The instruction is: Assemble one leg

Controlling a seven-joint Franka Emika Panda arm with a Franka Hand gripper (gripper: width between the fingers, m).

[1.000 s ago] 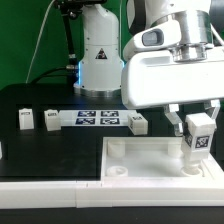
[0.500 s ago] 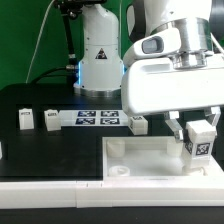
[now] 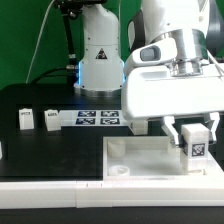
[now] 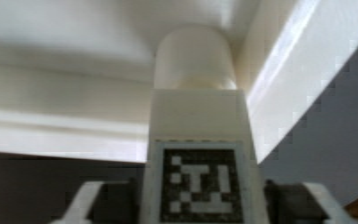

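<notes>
Lower now, the gripper [image 3: 193, 140] opens around the leg [image 3: 195, 152] over the panel [image 3: 140, 160], loose legs [image 3: 25, 119] well apart.

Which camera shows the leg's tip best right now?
Wrist view: the leg runs up the middle of the frame, with its rounded end against the panel. Exterior view shows the leg small at the gripper, tip unclear.

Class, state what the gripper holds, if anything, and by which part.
The gripper holds nothing now; it is opening around the leg's tagged upper end, with the rounded end pointing down.
</notes>
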